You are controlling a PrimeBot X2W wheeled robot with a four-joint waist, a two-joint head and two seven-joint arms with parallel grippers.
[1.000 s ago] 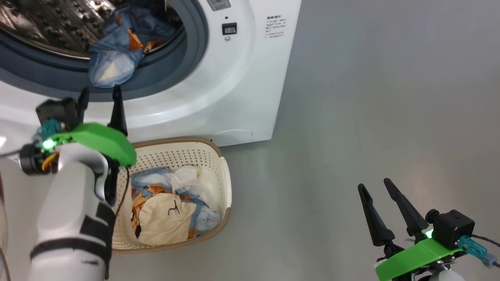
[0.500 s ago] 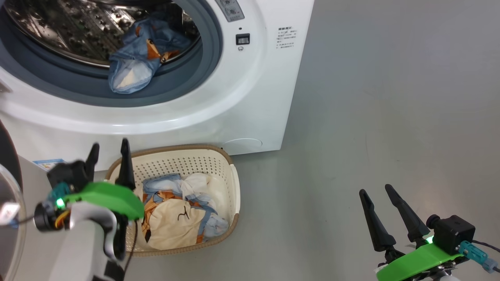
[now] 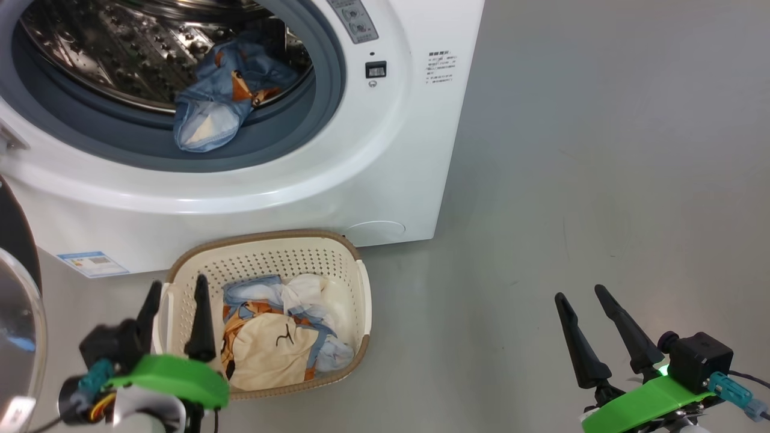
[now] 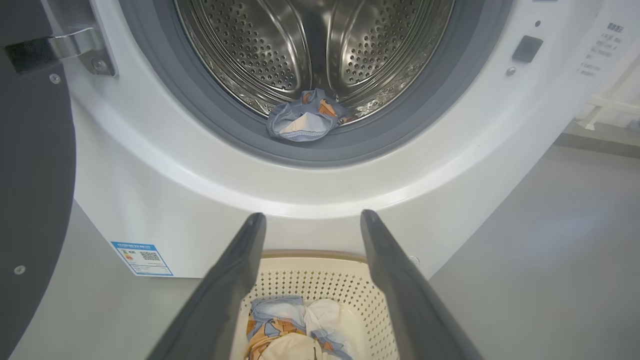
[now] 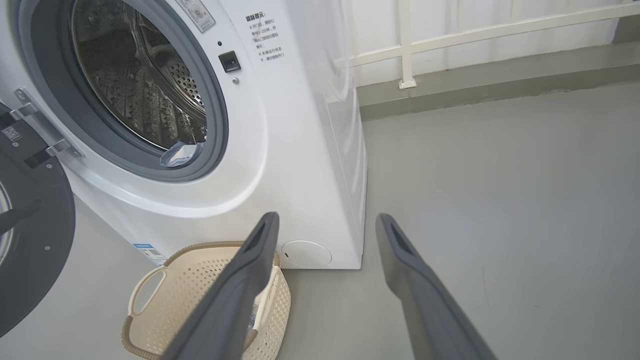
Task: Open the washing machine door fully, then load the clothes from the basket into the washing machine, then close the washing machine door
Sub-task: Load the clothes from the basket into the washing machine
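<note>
So, step: we are doing the loading part. The washing machine door (image 3: pixel 15 240) is standing open at our left side, and it is not time to shut it yet.
Washing machine: we are looking at the washing machine (image 3: pixel 385 150) with its round mouth open, just behind the basket.
Blue piece: we are seeing one blue garment (image 3: pixel 210 114) lying at the front of the steel drum (image 3: pixel 108 54), with its end hanging over the grey seal (image 3: pixel 120 141).
Basket: the basket (image 3: pixel 271 236) is sitting on the floor (image 3: pixel 571 180), just in front of the washer.
Clothes: the clothes (image 3: pixel 271 337) are lying bunched in the basket, blue and cream cloth, so more are waiting to go in.
Left gripper: our left gripper (image 3: pixel 179 282) is hovering by the basket's left edge with its fingers spread wide, holding nothing.
Right gripper: our right gripper (image 3: pixel 580 293) is hanging well off to the right over bare floor, fingers wide too, holding nothing.
Next move: we are thinking the left gripper needs to dip into the basket, go around a fold of the top cloth, and pinch it.
After that: we are guessing the cloth needs lifting and pushing deep into the drum, past the seal.
Watch out: we are thinking the door could catch the blue piece on the seal, so it needs a push further in.
</note>
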